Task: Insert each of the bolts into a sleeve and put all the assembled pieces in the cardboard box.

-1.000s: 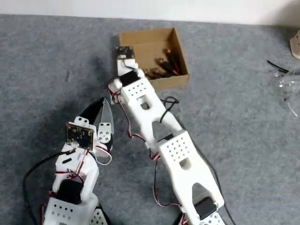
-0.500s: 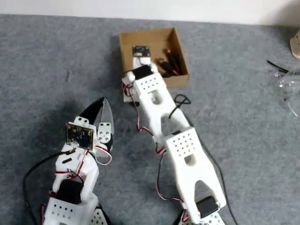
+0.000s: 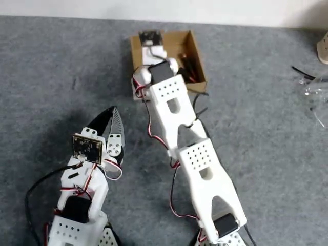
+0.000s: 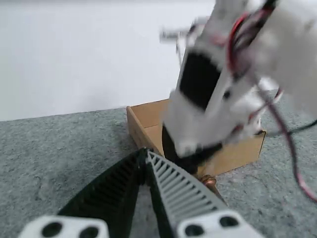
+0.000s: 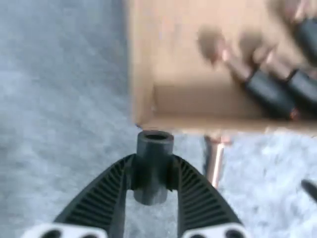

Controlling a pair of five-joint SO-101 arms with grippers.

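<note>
My right gripper is shut on a black sleeve, held upright just outside the near wall of the cardboard box. A copper bolt lies on the carpet against that wall, beside the sleeve. Several assembled pieces lie inside the box. From above, the right arm stretches over the box and covers its own gripper. My left gripper is shut and holds nothing, over the carpet short of the box; its fingertips point toward the box and the bolt.
Grey carpet covers the table, with open room to the left of the box and around the left arm. Clear plastic items and a black wire lie at the far right edge. A white wall runs along the back.
The right arm has pushed farther out and swung right, so its wrist now sits over the box. The left arm has stayed still.
</note>
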